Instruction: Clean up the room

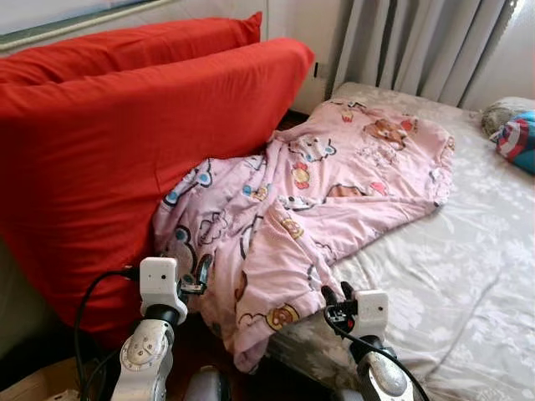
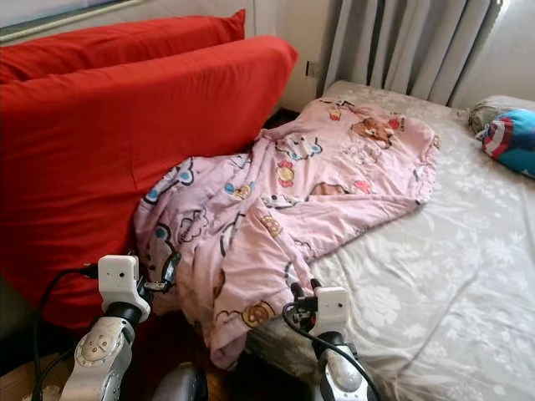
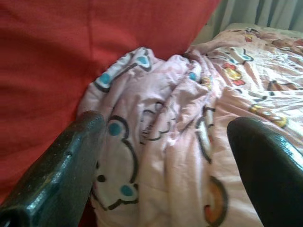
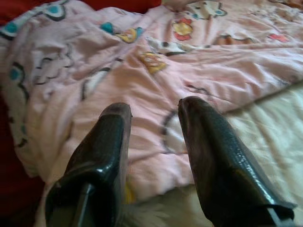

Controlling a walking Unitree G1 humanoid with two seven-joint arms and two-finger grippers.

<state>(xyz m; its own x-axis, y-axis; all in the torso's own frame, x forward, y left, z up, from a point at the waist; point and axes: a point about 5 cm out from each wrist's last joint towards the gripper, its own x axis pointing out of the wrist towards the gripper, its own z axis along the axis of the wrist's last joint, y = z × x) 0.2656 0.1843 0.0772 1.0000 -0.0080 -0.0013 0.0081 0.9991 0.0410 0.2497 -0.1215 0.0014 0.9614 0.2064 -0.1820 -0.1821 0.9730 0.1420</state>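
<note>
Left gripper (image 3: 165, 156) spread wide, nothing held, fingers (image 3: 57, 175) just before the crumpled edge of the blanket (image 1: 309, 200), beside the red cushion (image 1: 125, 159). Right gripper (image 4: 154, 137) opened narrower, also empty, hovering low over the blanket's hanging corner near the bed (image 1: 468, 259) edge. Pink blanket with cartoon bears lying rumpled across the bed, one side pushed against the cushion, lower corner drooping toward the floor. Pale patterned sheet (image 2: 468, 276) bare on the right. Blue and red pillow (image 1: 518, 140) at the far corner. Grey curtains (image 1: 418, 42) behind the bed.
</note>
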